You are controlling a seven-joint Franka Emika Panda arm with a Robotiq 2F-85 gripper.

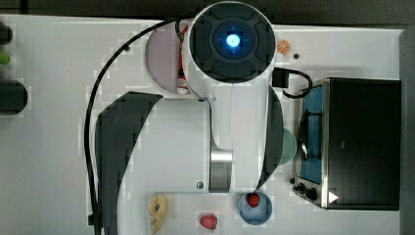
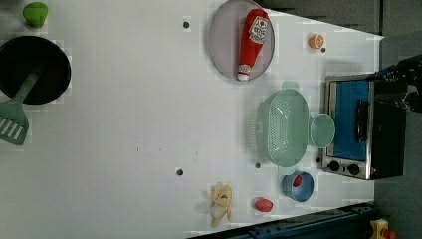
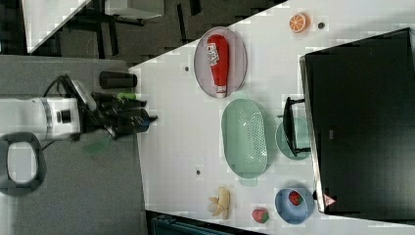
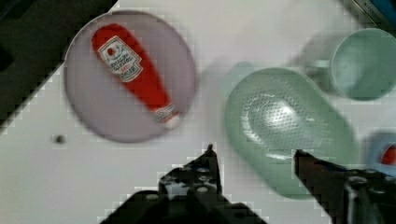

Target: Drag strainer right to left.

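The strainer (image 2: 283, 127) is a pale sage-green oval colander resting on the white table, between the grey-lilac plate (image 2: 224, 45) and the toaster oven (image 2: 363, 127). In the right view the strainer (image 3: 244, 137) lies with its open side facing up at the camera. My gripper (image 4: 254, 156) is open with nothing between its fingers, and the strainer (image 4: 280, 116) lies below and ahead of it. In the right view the gripper (image 3: 147, 118) hangs well clear of the table, apart from the strainer. In the top view my arm covers the strainer.
A green mug (image 2: 322, 130) touches the strainer on the oven side. A ketchup bottle (image 2: 253, 42) lies on the plate. A blue bowl (image 2: 298, 186), a strawberry (image 2: 263, 204) and a banana (image 2: 221, 203) sit nearby. A black pan (image 2: 32, 69) and a green spatula (image 2: 12, 122) are at the left view's left.
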